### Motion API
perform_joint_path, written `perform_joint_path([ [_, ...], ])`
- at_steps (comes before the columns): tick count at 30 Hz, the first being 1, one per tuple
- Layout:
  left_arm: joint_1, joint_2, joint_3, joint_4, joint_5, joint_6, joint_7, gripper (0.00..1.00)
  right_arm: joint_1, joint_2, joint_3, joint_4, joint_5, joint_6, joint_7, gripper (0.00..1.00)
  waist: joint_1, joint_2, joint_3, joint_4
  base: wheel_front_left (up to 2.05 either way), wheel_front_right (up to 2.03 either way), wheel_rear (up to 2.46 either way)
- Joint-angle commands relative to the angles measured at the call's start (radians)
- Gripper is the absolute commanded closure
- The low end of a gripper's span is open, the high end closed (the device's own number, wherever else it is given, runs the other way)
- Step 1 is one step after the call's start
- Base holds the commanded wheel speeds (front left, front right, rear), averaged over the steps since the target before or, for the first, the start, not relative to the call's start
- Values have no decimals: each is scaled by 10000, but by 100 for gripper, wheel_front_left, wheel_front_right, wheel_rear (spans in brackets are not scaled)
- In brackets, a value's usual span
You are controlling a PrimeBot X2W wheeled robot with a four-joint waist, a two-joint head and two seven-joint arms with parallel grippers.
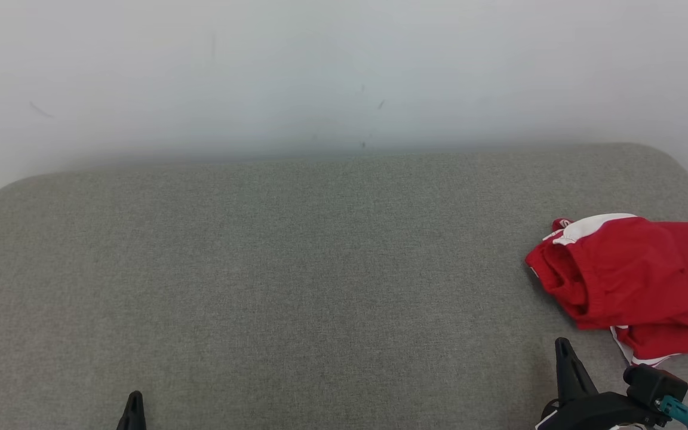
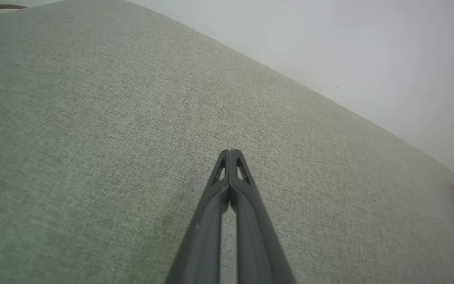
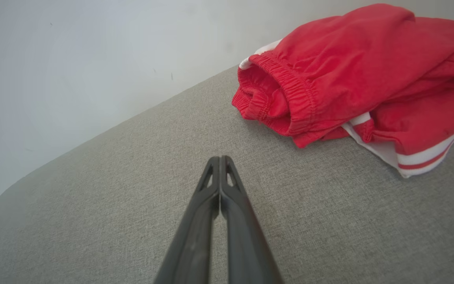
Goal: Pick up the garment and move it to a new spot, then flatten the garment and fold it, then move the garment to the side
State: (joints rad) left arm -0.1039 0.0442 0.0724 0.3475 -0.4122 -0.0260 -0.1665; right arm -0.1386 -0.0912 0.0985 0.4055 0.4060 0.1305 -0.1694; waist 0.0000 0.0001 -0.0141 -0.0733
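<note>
Right wrist view: right tool pinched, near garment

A: Operator, how many garments do you count?
B: You have one garment, red with white trim.
A: And grippers?
B: You've got two: one left gripper, one right gripper. Add one grey table top and one pale wall.
</note>
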Motion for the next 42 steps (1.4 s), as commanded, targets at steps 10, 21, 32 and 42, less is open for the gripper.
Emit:
perform_joint_path([
  [10,14,54,101,-396,-2057,-200,458,100,-8,60,-347,-448,2048,1,447,100,0,-1,17,75,0,0,0],
  [21,68,60,179,-568,-3710,-346,863,100,82,118,-614,-684,3715,1,831,100,0,-1,34,150,0,0,0],
  [32,114,64,247,-696,-5064,-459,1196,100,150,162,-835,-881,5082,2,1151,100,0,-1,49,219,0,0,0],
  [42,149,68,308,-824,-6286,-572,1491,100,199,208,-1035,-1044,6313,2,1433,100,0,-1,64,288,0,0,0],
])
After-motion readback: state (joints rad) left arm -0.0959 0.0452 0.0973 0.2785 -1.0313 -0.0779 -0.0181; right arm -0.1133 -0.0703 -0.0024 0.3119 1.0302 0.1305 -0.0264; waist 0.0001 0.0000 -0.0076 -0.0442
